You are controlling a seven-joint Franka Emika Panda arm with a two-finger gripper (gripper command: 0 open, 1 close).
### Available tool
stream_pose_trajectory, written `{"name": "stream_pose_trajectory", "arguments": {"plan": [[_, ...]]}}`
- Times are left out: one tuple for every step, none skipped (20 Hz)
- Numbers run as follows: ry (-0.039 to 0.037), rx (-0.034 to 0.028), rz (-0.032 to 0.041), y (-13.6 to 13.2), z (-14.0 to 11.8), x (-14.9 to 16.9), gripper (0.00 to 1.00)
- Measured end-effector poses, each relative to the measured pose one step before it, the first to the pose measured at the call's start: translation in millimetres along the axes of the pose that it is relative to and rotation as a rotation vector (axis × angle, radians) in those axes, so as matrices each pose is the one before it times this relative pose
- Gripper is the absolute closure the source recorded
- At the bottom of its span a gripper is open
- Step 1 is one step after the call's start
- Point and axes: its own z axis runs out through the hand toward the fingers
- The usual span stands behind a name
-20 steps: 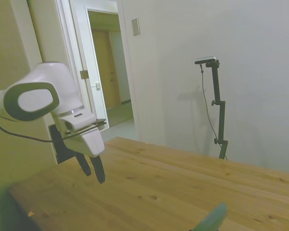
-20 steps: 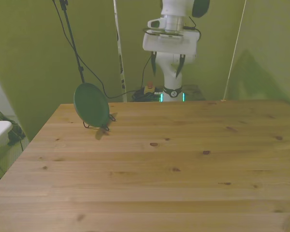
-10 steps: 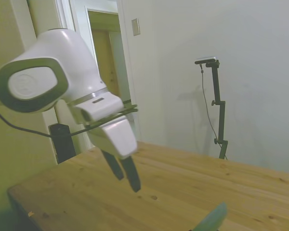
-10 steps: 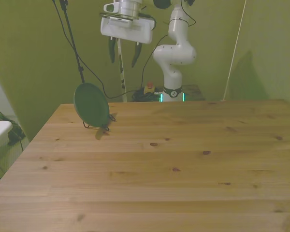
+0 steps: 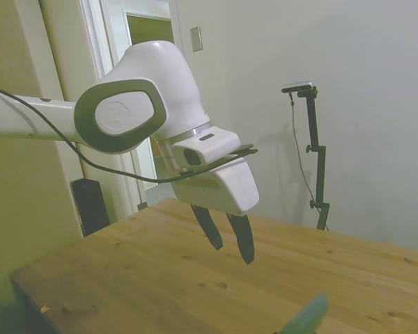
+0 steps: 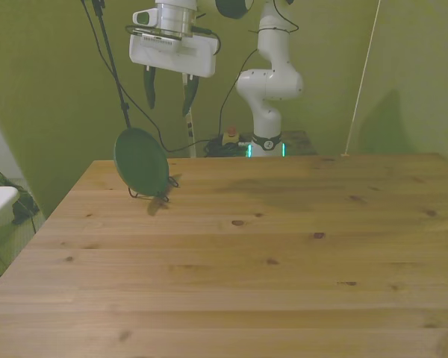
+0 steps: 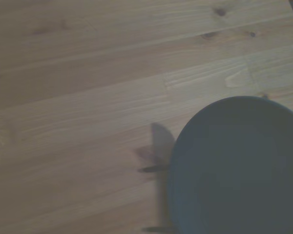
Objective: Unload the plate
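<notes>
Small round dark green plate [image 6: 141, 162] stands on edge in a thin dark wire stand [image 6: 158, 194], far left of the wooden plank table [image 6: 284, 253] in front view. White two-finger hand [image 6: 166, 93] hangs above it, fingers apart, empty; nothing betw. them.

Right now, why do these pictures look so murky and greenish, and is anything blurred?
Front view: dim yellow-green cast, and the plate on its thin stand throws a small shadow on the table. Side view: the open gripper is sharp, while the plate's edge is a soft green blur. Wrist view: soft focus, with the plate looking grey.
</notes>
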Motion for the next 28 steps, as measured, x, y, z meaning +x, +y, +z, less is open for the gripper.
{"name": "stream_pose_trajectory", "arguments": {"plan": [[0.00688, -0.01268, 0.00365, 5.57, -1.73, 4.11, 0.00], [0.00733, -0.01342, 0.00427, 7.70, -1.17, 4.95, 0.00], [0.00587, -0.01739, 0.00346, 9.17, -0.23, 5.08, 0.00], [0.00669, -0.01528, 0.00432, 9.13, 0.70, 4.84, 0.00], [0.00851, -0.01692, 0.00467, 8.32, 1.89, 4.41, 0.00], [0.00692, -0.01045, 0.00514, 7.15, 3.16, 4.60, 0.00], [0.00504, -0.00384, 0.00671, 5.36, 4.64, 4.76, 0.00], [0.00442, -0.00306, 0.00502, 3.80, 6.88, 5.22, 0.00], [0.00486, -0.00466, 0.00295, 1.90, 7.49, 4.57, 0.00], [0.00591, -0.00806, -0.00068, 1.07, 8.15, 4.22, 0.00], [0.00453, -0.00588, -0.00336, -0.03, 8.05, 3.56, 0.00], [0.00647, -0.00396, -0.00455, -0.74, 7.74, 3.23, 0.00], [0.00354, -0.00197, -0.00394, -0.89, 6.77, 2.37, 0.00], [0.00253, -0.00106, -0.00407, -0.78, 6.06, 2.11, 0.00], [0.00149, -0.00097, -0.00436, -0.57, 5.25, 1.69, 0.00], [-0.00041, -0.00171, -0.00417, -0.78, 4.43, 1.03, 0.00], [0.00000, -0.00116, -0.00244, -1.10, 3.44, 0.65, 0.00], [-0.00122, -0.00242, -0.00304, -1.39, 3.03, 0.22, 0.00], [-0.00127, -0.00335, -0.00333, -1.50, 3.30, 0.16, 0.00], [-0.00142, -0.00275, -0.00328, -1.73, 3.33, 0.12, 0.00], [-0.00132, -0.00201, -0.00338, -2.03, 3.14, 0.02, 0.00], [0.00079, -0.00114, -0.00378, -2.23, 2.88, 0.28, 0.00], [-0.00051, -0.00197, -0.00409, -2.19, 2.39, -0.04, 0.00], [-0.00072, -0.00186, -0.00475, -2.43, 1.50, -0.39, 1.00], [-0.00016, -0.00137, -0.00589, -2.88, 0.55, -0.85, 1.00], [0.00087, -0.00016, -0.00576, -2.96, -0.33, -0.94, 1.00], [0.00009, 0.00009, -0.00487, -2.45, -0.61, -0.91, 1.00], [0.00000, -0.00041, -0.00435, -2.23, -0.52, -0.89, 1.00]]}}
